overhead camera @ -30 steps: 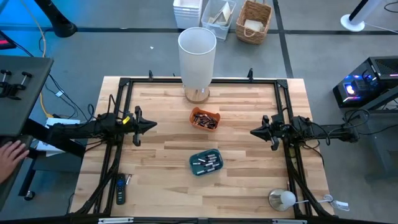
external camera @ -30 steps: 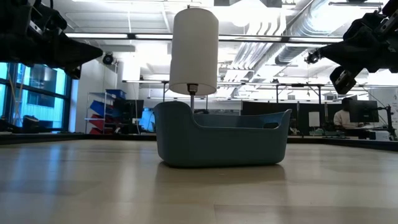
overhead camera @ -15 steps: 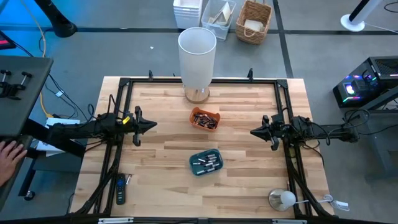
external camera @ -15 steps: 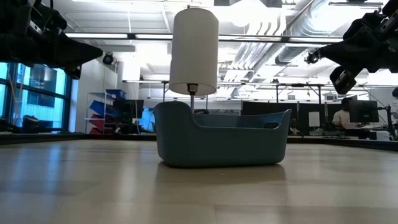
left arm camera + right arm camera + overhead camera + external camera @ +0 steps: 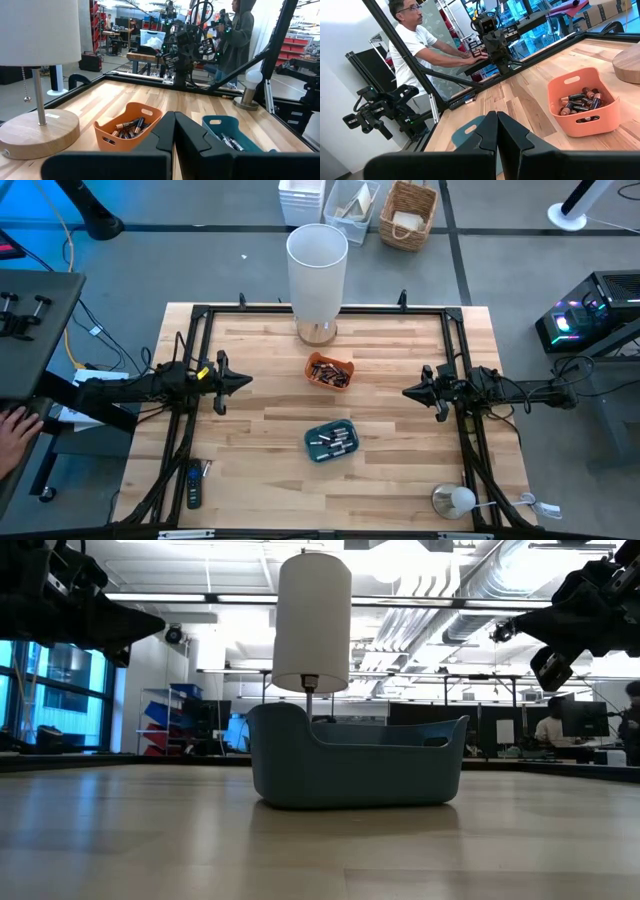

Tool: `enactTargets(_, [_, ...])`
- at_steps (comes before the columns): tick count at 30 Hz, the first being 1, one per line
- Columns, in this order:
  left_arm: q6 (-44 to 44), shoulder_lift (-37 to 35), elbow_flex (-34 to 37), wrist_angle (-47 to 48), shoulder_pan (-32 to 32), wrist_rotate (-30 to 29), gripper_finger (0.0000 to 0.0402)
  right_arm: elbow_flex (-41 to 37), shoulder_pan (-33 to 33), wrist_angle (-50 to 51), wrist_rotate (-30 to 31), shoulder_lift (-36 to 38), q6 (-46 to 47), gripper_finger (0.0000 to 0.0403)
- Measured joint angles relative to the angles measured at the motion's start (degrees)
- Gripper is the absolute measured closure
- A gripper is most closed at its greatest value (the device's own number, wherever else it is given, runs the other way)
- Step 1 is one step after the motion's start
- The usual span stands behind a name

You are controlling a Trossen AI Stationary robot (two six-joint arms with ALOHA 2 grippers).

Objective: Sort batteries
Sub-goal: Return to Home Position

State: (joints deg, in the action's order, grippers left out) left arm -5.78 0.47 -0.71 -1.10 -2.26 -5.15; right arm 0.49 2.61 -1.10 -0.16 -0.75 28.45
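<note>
An orange tray (image 5: 329,370) near the table's middle holds several copper-brown batteries (image 5: 580,101). A teal tray (image 5: 331,440) nearer the near edge holds several silvery and dark batteries (image 5: 229,142). My left gripper (image 5: 247,381) hovers shut above the table's left side, pointing right. My right gripper (image 5: 407,392) hovers shut above the right side, pointing left. Both trays lie between them, and neither gripper touches anything. In the low view only the teal tray (image 5: 355,765) shows, resting flat on the table.
A white-shaded lamp (image 5: 317,270) on a round wooden base (image 5: 37,131) stands near the far edge, just beyond the orange tray. A black remote (image 5: 194,486) lies at the near left corner, a bulb on a stand (image 5: 455,500) at the near right. A person's hand (image 5: 14,433) is left of the table.
</note>
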Motion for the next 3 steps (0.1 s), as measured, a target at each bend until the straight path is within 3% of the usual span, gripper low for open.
enactTargets(3, [0.00, 0.00, 0.00, 0.00, 0.00, 0.02, 0.0401, 0.00, 0.00, 0.00, 0.01, 0.00, 0.00, 0.0402])
